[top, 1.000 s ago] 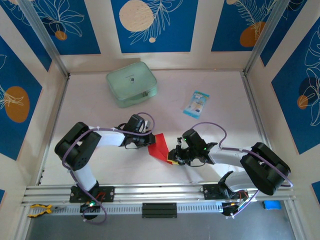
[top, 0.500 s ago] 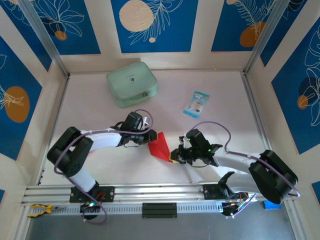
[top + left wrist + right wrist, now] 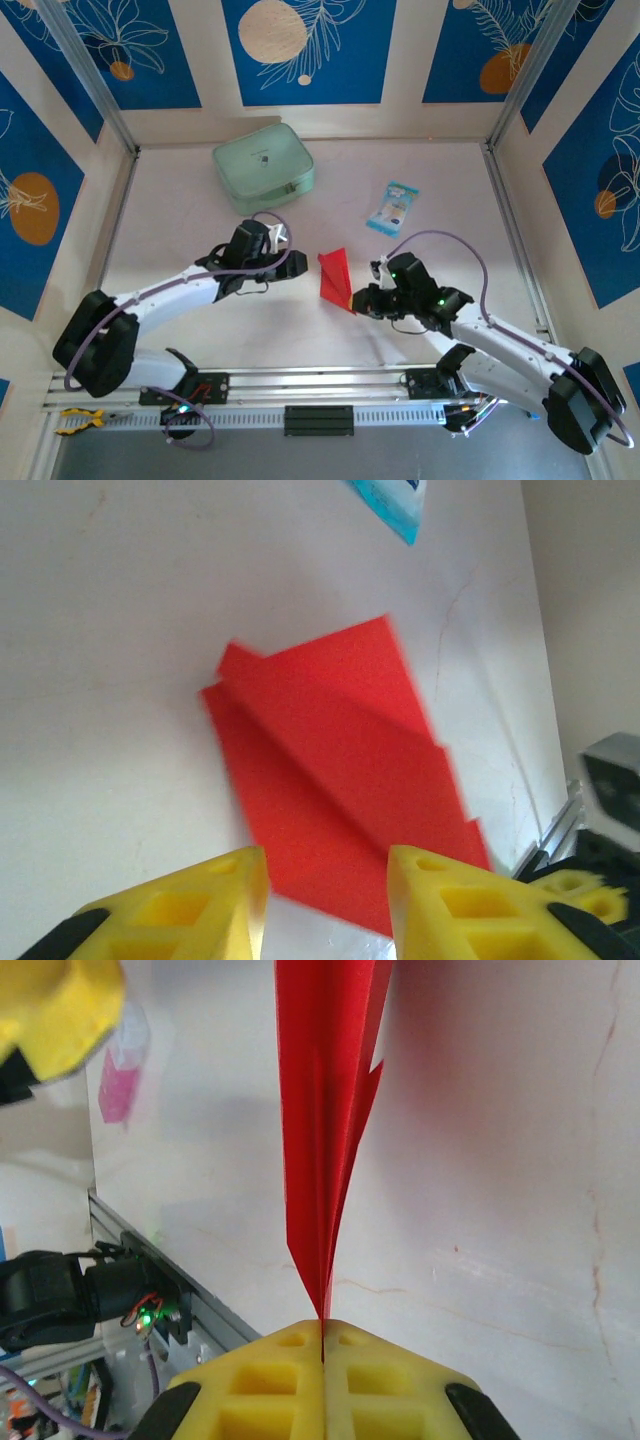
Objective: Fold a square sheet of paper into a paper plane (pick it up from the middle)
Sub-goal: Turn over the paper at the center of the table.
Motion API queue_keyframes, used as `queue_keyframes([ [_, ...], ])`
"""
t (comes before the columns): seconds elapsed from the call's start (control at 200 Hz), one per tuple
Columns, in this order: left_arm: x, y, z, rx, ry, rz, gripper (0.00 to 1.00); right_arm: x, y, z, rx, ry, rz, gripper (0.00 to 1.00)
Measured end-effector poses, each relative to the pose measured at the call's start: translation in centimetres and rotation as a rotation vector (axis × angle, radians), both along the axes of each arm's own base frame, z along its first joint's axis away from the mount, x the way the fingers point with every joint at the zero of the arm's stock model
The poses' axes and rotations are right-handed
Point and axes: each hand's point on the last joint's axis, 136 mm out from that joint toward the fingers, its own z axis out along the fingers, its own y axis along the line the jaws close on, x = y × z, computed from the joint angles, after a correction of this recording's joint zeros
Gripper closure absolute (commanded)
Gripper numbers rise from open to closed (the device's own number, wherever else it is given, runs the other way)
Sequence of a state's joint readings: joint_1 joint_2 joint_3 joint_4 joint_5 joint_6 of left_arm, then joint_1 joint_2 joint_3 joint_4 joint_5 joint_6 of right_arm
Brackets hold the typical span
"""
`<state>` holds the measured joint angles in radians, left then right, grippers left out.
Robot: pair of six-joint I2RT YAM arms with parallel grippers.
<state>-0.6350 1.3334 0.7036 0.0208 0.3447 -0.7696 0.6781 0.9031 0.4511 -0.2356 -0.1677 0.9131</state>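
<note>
The square sheet of paper [image 3: 334, 274] is bright red and folded into a narrow creased shape, lifted near the table's middle. My right gripper [image 3: 356, 302] is shut on its near pointed end. In the right wrist view the yellow pads [image 3: 290, 1360] are pressed together on the paper [image 3: 325, 1110], which rises edge-on from them. My left gripper [image 3: 292, 262] stands just left of the sheet. In the left wrist view its fingers [image 3: 215, 900] are open, with the red sheet [image 3: 340, 770] beyond the tips and apart from them.
A pale green case sits at the back left. A small blue-white packet [image 3: 392, 207] lies at the back right, its corner at the top of the left wrist view [image 3: 390, 500]. An aluminium rail [image 3: 320, 382] runs along the near edge.
The left gripper opened, let go of the red sheet and rose. The right gripper closed on the sheet's near end and carried it a little farther from the rail.
</note>
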Motion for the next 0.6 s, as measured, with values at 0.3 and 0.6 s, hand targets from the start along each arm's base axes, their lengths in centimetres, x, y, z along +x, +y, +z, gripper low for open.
queue_keyframes([
  [0.3, -0.1, 2.3, 0.6, 0.08, -0.084, 0.045, 0.59, 1.4, -3.0, 2.0, -0.208, -0.108, -0.047, 0.94],
  [0.6, 0.2, 4.7, 0.9, 0.148, -0.134, 0.119, 0.59, 2.7, -6.1, 3.5, -0.455, -0.179, -0.085, 0.94],
])
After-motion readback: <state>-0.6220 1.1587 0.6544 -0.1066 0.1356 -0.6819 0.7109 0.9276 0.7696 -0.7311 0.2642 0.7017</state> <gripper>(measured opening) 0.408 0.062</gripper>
